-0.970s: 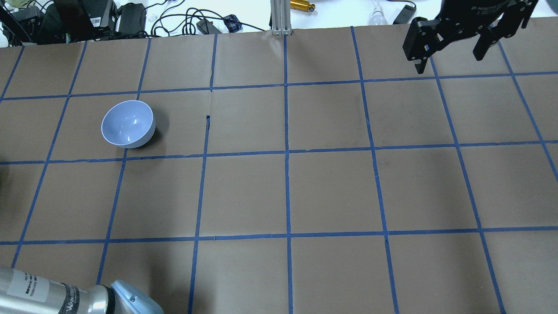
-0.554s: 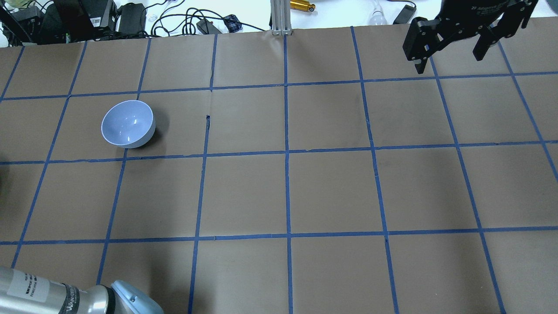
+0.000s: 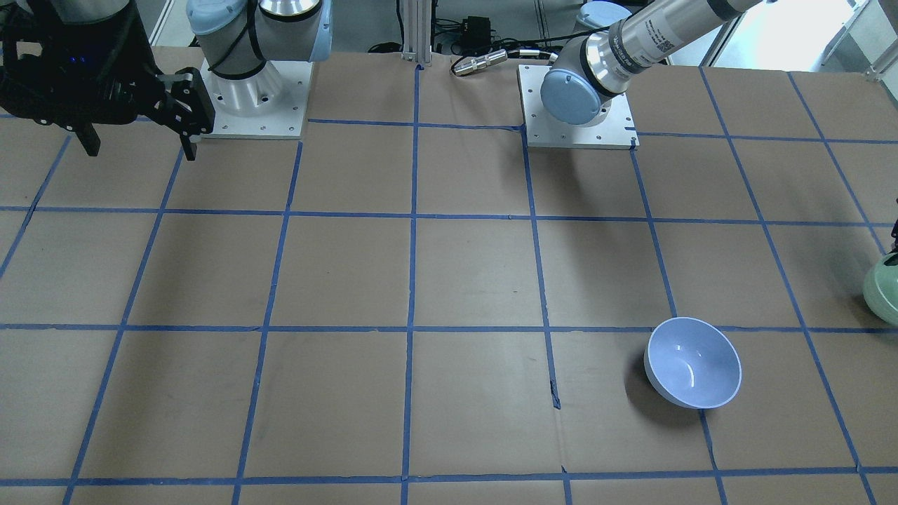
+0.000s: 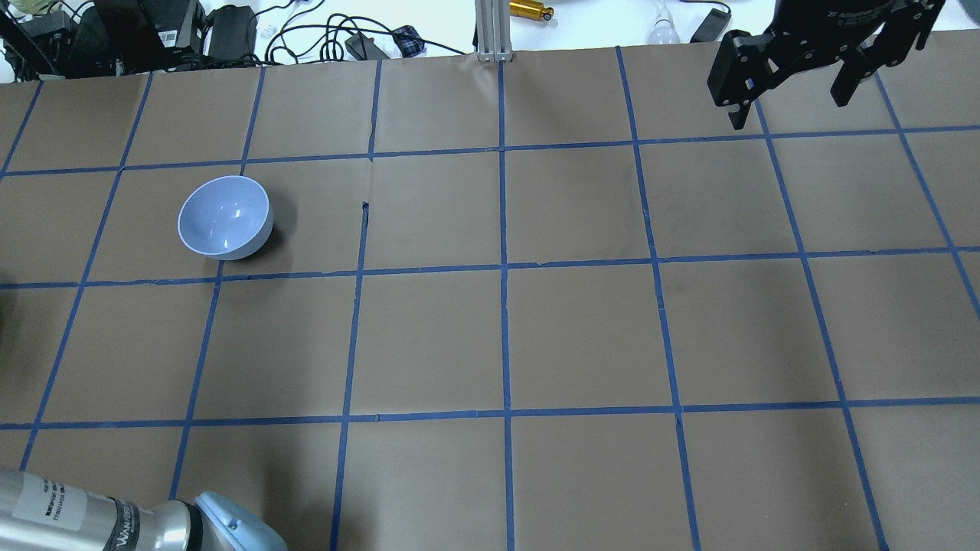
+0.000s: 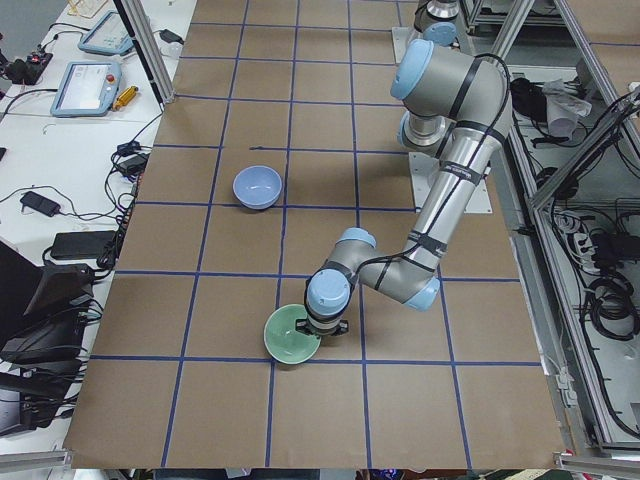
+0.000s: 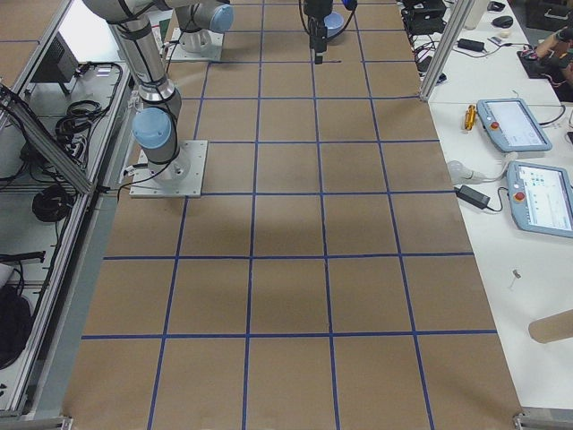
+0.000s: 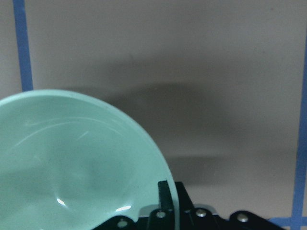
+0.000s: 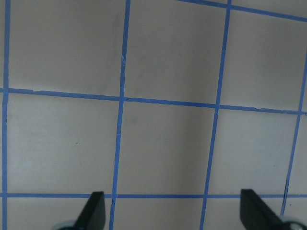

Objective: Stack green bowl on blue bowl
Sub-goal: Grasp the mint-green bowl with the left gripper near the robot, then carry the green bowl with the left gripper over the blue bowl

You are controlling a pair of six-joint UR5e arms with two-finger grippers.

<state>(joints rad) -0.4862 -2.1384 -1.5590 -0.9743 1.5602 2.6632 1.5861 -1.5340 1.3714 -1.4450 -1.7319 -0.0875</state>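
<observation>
The green bowl [image 7: 72, 163] fills the lower left of the left wrist view, with one black finger [image 7: 163, 197] over its rim. In the exterior left view my left gripper [image 5: 324, 322] holds this bowl [image 5: 290, 338] tilted, near the table's left end. The bowl [image 3: 885, 287] shows at the front view's right edge. The blue bowl [image 4: 225, 217] stands upright and empty on the table [image 4: 582, 329], also seen in the front view [image 3: 693, 362]. My right gripper [image 4: 788, 105] is open and empty at the far right, well away from both bowls.
The table is brown paper with a blue tape grid. Cables, power bricks and a metal post [image 4: 490, 30] lie beyond its far edge. My left arm's elbow [image 4: 115, 520] sits at the near left corner. The arm bases [image 3: 252, 91] stand on white plates.
</observation>
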